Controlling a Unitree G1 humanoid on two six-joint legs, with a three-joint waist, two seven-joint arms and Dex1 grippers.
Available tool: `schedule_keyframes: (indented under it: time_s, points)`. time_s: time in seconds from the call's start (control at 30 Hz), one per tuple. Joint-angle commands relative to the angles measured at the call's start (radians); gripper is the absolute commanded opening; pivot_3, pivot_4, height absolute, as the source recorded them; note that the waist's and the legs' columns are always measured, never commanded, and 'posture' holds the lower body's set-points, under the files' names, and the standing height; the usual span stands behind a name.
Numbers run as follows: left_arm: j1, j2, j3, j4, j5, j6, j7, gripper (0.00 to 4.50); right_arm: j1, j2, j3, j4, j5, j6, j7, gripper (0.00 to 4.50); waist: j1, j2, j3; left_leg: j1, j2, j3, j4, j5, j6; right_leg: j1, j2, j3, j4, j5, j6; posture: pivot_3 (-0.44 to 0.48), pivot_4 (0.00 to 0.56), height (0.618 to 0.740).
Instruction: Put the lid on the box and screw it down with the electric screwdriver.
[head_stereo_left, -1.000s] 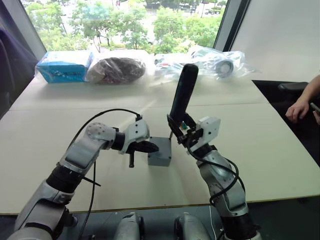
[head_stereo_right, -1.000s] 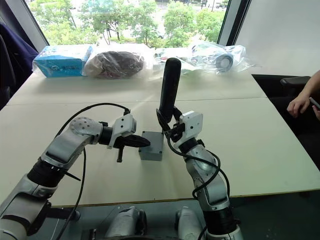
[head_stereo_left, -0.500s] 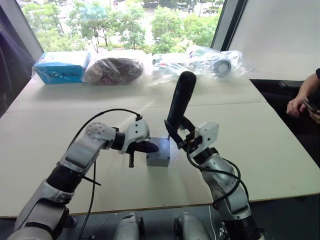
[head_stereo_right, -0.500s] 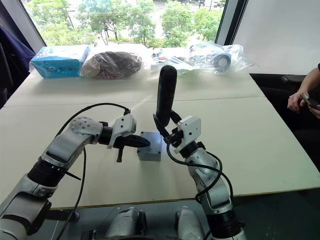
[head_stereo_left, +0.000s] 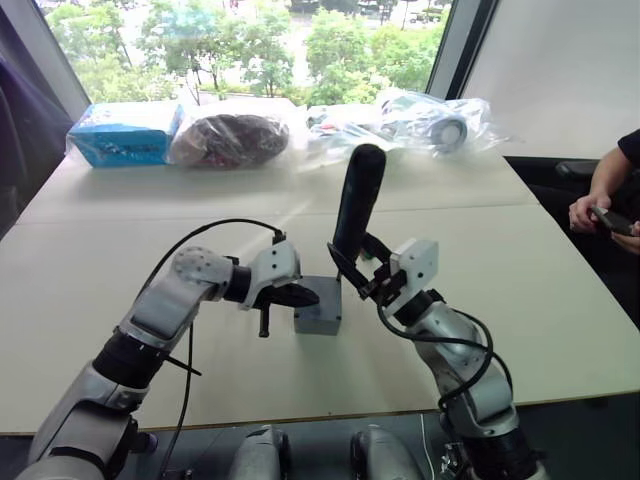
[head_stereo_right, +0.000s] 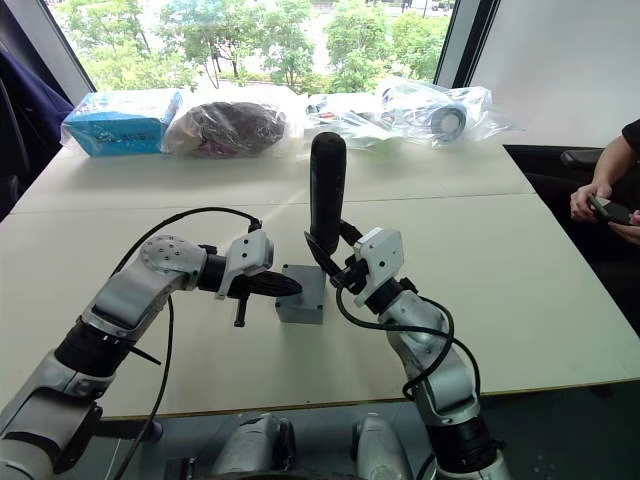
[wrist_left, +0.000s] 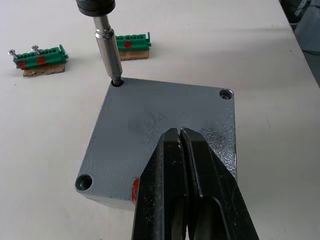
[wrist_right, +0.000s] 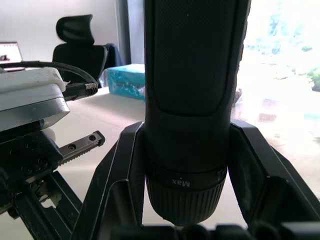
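Observation:
The grey box (head_stereo_left: 318, 320) stands mid-table with the lid (wrist_left: 165, 110) lying flat on top, a small red mark at one edge. My left gripper (wrist_left: 180, 131) is shut, holding nothing, its tips resting on the lid's face. My right gripper (head_stereo_left: 355, 257) is shut on the black electric screwdriver (head_stereo_left: 357, 205), which stands nearly upright over the box's far right corner. In the left wrist view the screwdriver's metal bit (wrist_left: 110, 52) sits in one corner screw hole of the lid. The right wrist view shows both fingers (wrist_right: 112, 170) clamped around the tool's body.
Two small green terminal blocks (wrist_left: 40, 54) (wrist_left: 131, 41) lie on the table just beyond the box. Along the far edge sit a blue carton (head_stereo_left: 125, 132) and several plastic bags (head_stereo_left: 232, 138). A person's hands with a phone (head_stereo_left: 600, 215) are at the right edge.
My right arm has shifted the screwdriver slightly left and down, standing it more upright over the box corner. The left gripper has stayed on the lid. The person's hand now holds a phone.

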Motion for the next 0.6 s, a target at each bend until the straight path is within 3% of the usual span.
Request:
schedule_keyframes:
  time_s: [0.03, 0.17, 0.23, 0.37, 0.5, 0.6]
  points:
    - [0.038, 0.013, -0.012, 0.029, 0.017, 0.036, 0.012, 0.00, -0.120, -0.066, -0.159, -0.122, 0.166, 0.222, -0.028, 1.75, 0.001, 0.002, 0.005, 0.000, 0.000, 0.000, 0.000, 0.000, 0.000, 0.000, 0.000, 0.000, 0.000, 0.000, 0.000, 0.000, 0.150, 0.740]
    - [0.033, -0.021, 0.051, 0.034, -0.038, 0.063, 0.044, 0.00, -0.291, -0.180, -0.328, -0.157, 0.449, 0.513, -0.062, 1.75, 0.003, 0.006, 0.011, -0.006, -0.001, 0.000, 0.001, 0.000, 0.000, -0.004, -0.002, -0.004, 0.000, 0.000, 0.000, 0.000, 0.150, 0.740]
    - [0.022, -0.053, 0.106, 0.033, -0.092, 0.098, 0.072, 0.00, -0.371, -0.244, -0.427, -0.119, 0.629, 0.663, -0.104, 1.75, 0.003, 0.006, 0.013, -0.019, -0.001, 0.000, 0.004, 0.003, 0.003, -0.012, -0.002, -0.005, 0.003, 0.001, 0.000, 0.000, 0.150, 0.740]
    - [-0.019, -0.076, 0.192, 0.008, -0.203, 0.203, 0.077, 0.00, -0.507, -0.349, -0.563, 0.031, 0.794, 0.851, -0.209, 1.75, 0.000, 0.005, 0.020, -0.022, 0.000, 0.000, 0.003, 0.003, 0.003, -0.014, 0.000, -0.008, 0.004, 0.001, 0.001, 0.000, 0.150, 0.740]
    - [-0.073, -0.057, 0.222, -0.039, -0.273, 0.268, 0.056, 0.00, -0.573, -0.483, -0.596, 0.215, 0.850, 1.114, -0.270, 1.75, 0.004, 0.003, 0.028, -0.028, 0.000, 0.000, 0.006, 0.004, 0.004, -0.018, 0.006, -0.010, 0.005, 0.003, 0.005, 0.000, 0.150, 0.740]
    - [-0.105, 0.003, 0.192, -0.117, -0.282, 0.254, -0.016, 0.00, -0.574, -0.626, -0.542, 0.425, 0.869, 1.304, -0.278, 1.75, 0.007, 0.003, 0.031, -0.036, 0.000, -0.001, 0.015, 0.002, 0.007, -0.021, 0.008, -0.010, 0.006, 0.005, 0.009, 0.000, 0.150, 0.740]
